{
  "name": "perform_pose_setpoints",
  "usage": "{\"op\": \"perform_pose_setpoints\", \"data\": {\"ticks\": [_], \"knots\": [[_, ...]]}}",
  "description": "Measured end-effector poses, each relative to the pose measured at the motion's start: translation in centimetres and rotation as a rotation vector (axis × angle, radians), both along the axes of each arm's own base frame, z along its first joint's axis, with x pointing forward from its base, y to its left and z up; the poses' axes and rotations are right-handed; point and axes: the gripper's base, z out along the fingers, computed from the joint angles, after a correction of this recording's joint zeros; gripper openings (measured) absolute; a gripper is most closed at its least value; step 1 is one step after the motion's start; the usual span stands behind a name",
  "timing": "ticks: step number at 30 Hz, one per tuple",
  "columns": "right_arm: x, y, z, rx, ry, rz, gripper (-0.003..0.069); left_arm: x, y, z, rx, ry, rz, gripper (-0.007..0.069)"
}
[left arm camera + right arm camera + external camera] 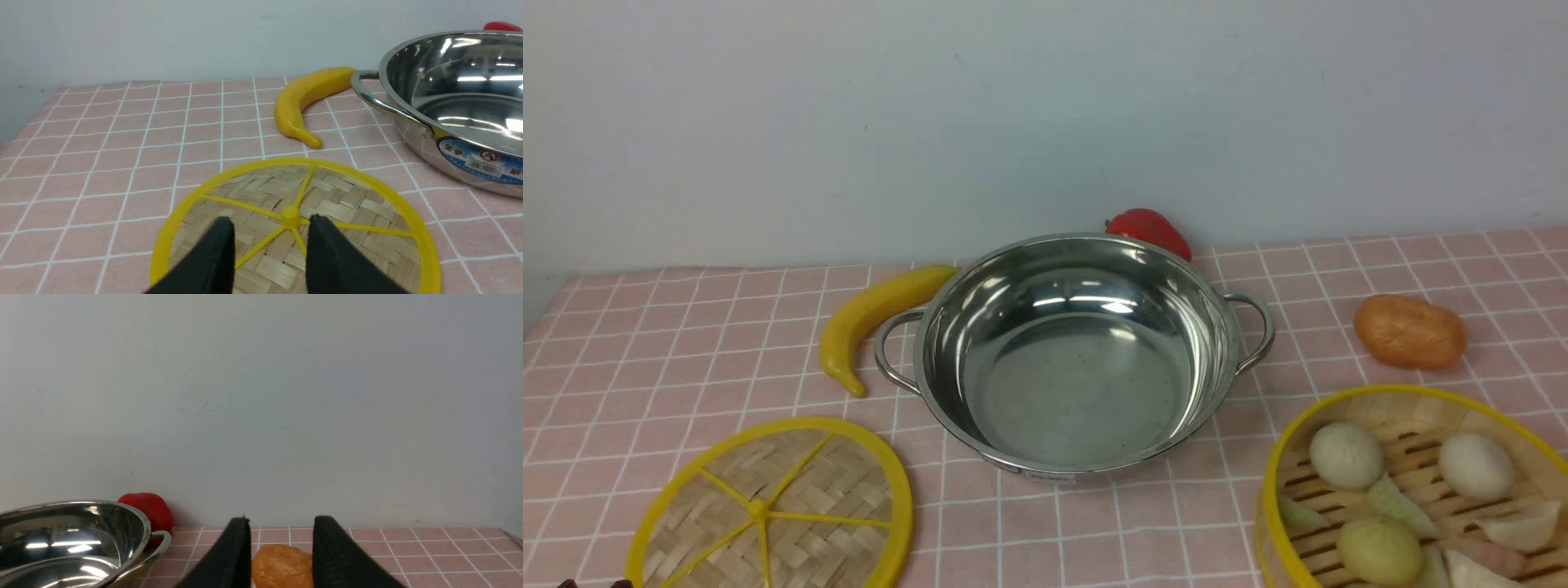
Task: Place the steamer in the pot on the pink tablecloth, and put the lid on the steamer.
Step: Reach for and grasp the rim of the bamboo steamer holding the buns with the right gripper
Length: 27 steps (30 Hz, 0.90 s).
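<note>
The shiny steel pot [1078, 384] stands empty in the middle of the pink tablecloth [686, 351]. The woven lid [800, 482] with yellow spokes lies flat at the front left. At the front right sits the steamer [1380, 392], with white buns and dumpling pieces on its slats. In the left wrist view my left gripper [270, 218] hovers open over the lid [347, 204], the hub showing between its black fingers, and the pot [449, 81] is beside it. My right gripper [282, 518] is open and empty, raised off the cloth, facing the wall, with the pot [69, 531] to one side.
A yellow banana [874, 318] lies against the pot's left handle. A red pepper [1152, 230] sits behind the pot by the wall. An orange bread-like lump [1409, 331] lies behind the steamer, and it shows between the right fingers [282, 567].
</note>
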Motion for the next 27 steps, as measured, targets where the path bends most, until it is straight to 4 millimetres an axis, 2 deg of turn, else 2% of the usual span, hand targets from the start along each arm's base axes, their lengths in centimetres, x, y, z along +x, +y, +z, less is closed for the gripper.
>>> {"op": "perform_pose_setpoints", "data": {"ticks": [24, 27], "knots": [[0.0, 0.0, -0.01, 0.0, 0.001, 0.0, 0.0242, 0.0, 0.01, 0.0, 0.009, 0.0, -0.001, 0.0243], [-0.02, 0.04, 0.14, 0.058, -0.013, 0.012, 0.0242, 0.02, -0.09, 0.09, -0.045, -0.009, 0.001, 0.0243]]}}
